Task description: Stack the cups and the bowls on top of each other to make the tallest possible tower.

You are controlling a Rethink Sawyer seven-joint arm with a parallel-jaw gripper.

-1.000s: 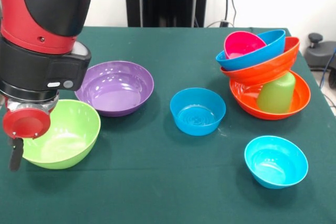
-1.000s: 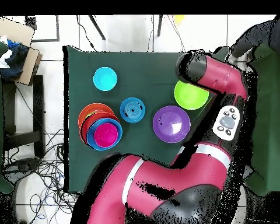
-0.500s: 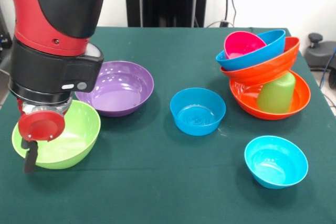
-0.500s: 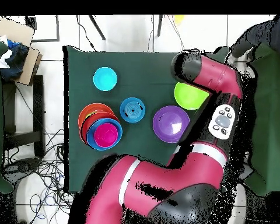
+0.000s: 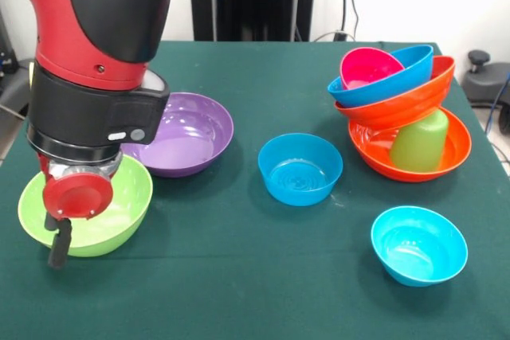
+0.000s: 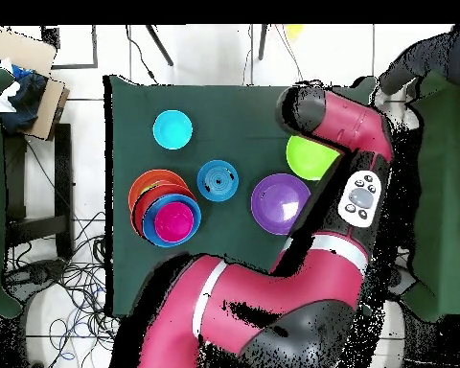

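Hanging over the lime bowl [image 5: 88, 216], your gripper [image 5: 57, 251] shows 1 dark finger, just past the bowl's near rim, and part of another behind it; you cannot tell how wide it stands; the purple bowl [image 5: 183, 133] sits just behind the lime one, touching or nearly so; the tower [image 5: 402, 109] leans at the table's other side: orange bowl, upturned green cup [image 5: 421, 141], tilted orange, blue, then pink; a blue bowl [image 5: 300, 169] and a cyan bowl [image 5: 418, 244] stand alone.
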